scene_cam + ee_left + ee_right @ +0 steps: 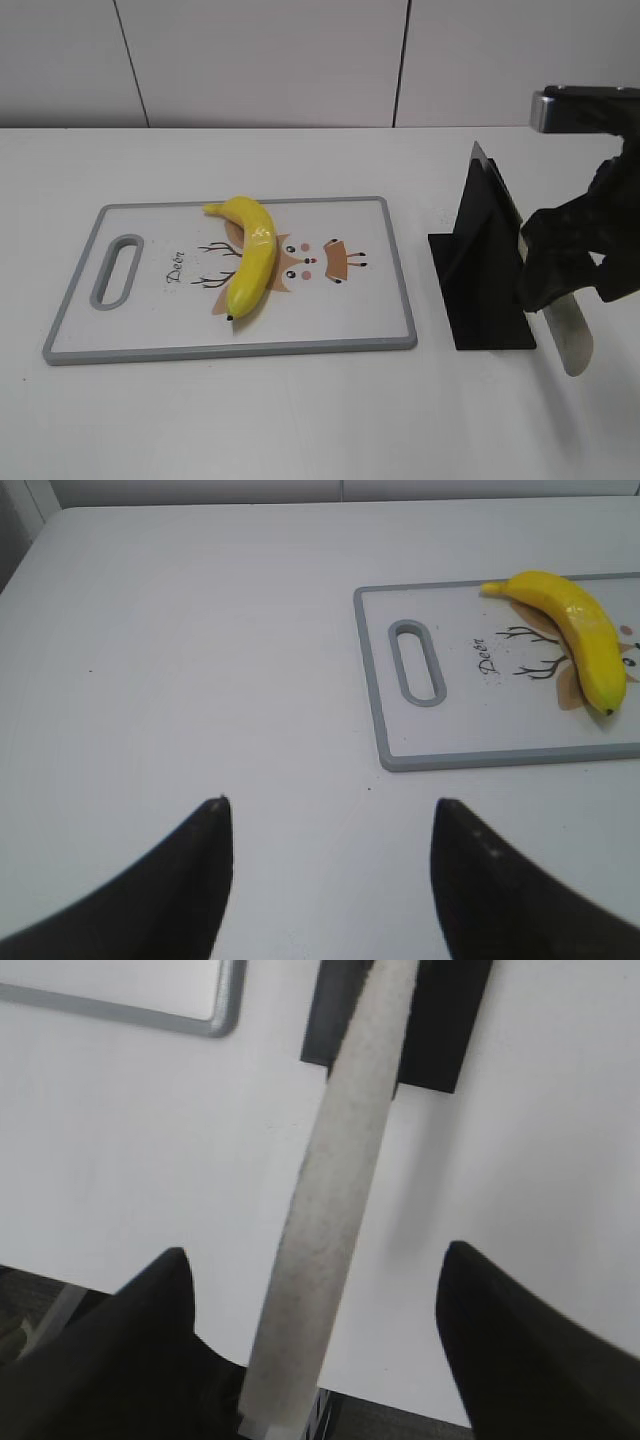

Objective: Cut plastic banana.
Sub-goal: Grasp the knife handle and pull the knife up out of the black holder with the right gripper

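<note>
The plastic banana [250, 255] is glossy yellow with a dark tip and lies on the white, grey-rimmed cutting board [390, 300]. It also shows in the left wrist view [580, 635]. A knife [497, 195] stands in a black holder [480, 290], and its pale handle [570, 340] points toward the table's front. My right gripper [570, 265] is open with the handle [340, 1180] between its spread fingers [315, 1252], and neither finger presses on it. My left gripper [330, 802] is open and empty over bare table, left of the board. It is out of the exterior view.
The board [375, 680] has a handle slot [418, 662] at its left end and a deer drawing under the banana. The black holder [440, 1030] stands just right of the board's corner [215, 1020]. The table's front edge [400, 1405] lies under the right gripper.
</note>
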`<action>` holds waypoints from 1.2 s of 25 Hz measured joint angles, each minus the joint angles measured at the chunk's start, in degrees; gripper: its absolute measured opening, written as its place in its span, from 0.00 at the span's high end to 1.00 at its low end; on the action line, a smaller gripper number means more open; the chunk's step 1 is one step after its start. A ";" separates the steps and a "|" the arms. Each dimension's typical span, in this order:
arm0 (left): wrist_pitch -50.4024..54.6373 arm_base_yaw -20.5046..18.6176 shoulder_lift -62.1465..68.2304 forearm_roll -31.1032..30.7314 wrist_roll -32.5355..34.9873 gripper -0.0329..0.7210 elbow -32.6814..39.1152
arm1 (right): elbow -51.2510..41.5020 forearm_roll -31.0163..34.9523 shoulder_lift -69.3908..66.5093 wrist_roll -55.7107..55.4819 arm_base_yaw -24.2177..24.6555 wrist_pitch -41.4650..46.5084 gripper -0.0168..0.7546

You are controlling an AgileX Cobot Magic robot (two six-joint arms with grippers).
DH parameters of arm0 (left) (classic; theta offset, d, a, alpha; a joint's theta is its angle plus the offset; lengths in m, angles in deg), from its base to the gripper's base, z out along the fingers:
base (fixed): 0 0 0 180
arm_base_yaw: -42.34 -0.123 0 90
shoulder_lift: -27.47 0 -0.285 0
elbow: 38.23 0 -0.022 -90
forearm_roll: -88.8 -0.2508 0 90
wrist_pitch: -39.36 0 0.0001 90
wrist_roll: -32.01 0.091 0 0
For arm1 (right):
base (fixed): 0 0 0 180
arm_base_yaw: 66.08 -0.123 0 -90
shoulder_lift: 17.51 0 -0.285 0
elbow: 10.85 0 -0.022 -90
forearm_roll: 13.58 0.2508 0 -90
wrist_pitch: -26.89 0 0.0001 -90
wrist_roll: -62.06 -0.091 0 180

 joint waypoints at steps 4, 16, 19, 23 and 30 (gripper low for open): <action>0.00 0.00 0.00 0.00 0.00 0.18 0.00 | 0.01 -3.39 -4.75 -5.26 -0.65 -0.68 0.25; -0.05 0.00 0.00 -0.16 0.00 0.18 0.00 | 0.17 -0.24 -10.93 -7.07 -0.72 -2.14 0.55; -0.05 0.00 0.00 -0.16 0.00 0.18 0.00 | 0.81 -0.15 -10.93 -7.78 -0.73 -1.80 0.75; -0.05 0.00 0.00 -0.22 0.00 0.18 0.00 | 1.03 -0.13 -10.88 -7.95 -0.73 -1.09 0.75; -0.05 0.00 0.00 -0.28 0.00 0.21 0.00 | 1.22 0.05 -6.77 -8.64 -0.73 0.69 0.75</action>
